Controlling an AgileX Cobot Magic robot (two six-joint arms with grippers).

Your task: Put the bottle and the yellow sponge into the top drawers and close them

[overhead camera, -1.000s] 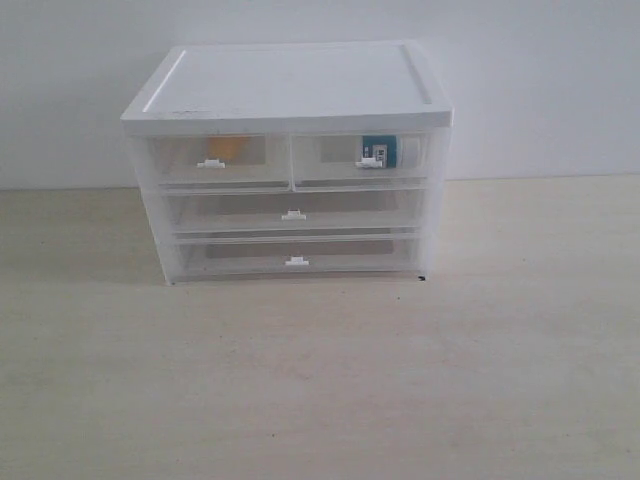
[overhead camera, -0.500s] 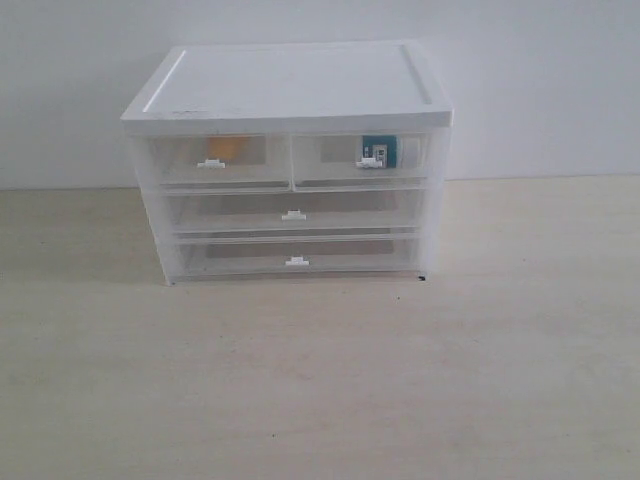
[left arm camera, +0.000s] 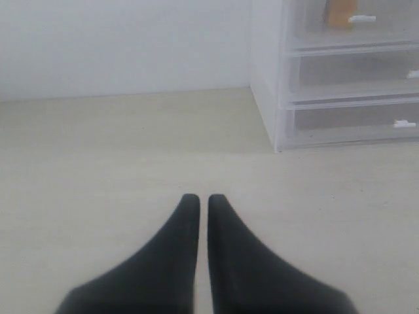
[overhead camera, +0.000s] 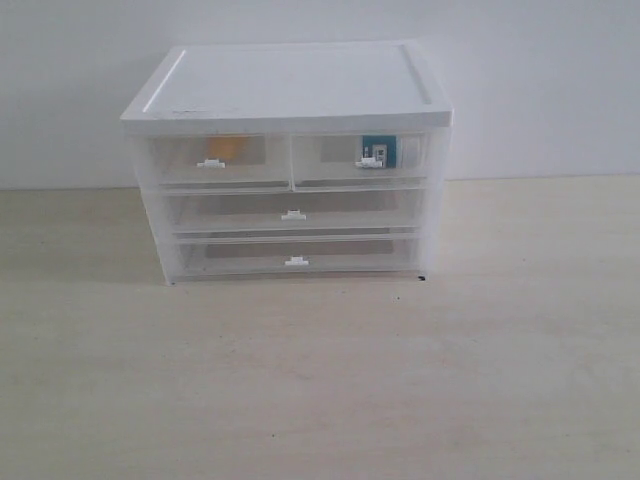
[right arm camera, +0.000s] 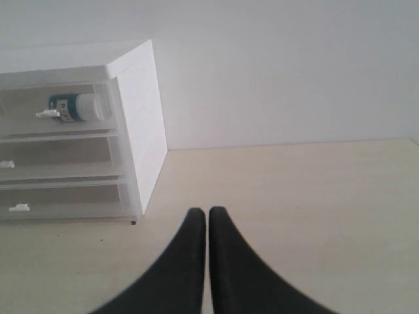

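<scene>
Left wrist view showed the left arm's jaws pressed together over the table [left arm camera: 98,150], well apart from the cabinet [left arm camera: 265,78]. The right arm's jaws were likewise pressed together. Near the table's far edge, both top drawers [overhead camera: 180,165] sat shut: the yellow sponge [overhead camera: 226,148] inside the left, the bottle [overhead camera: 380,150] lying inside the right.

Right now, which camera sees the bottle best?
The right wrist view: the bottle lies sideways, label and white cap clear. The exterior view shows it small, mostly a teal patch. The left wrist view misses it.
</scene>
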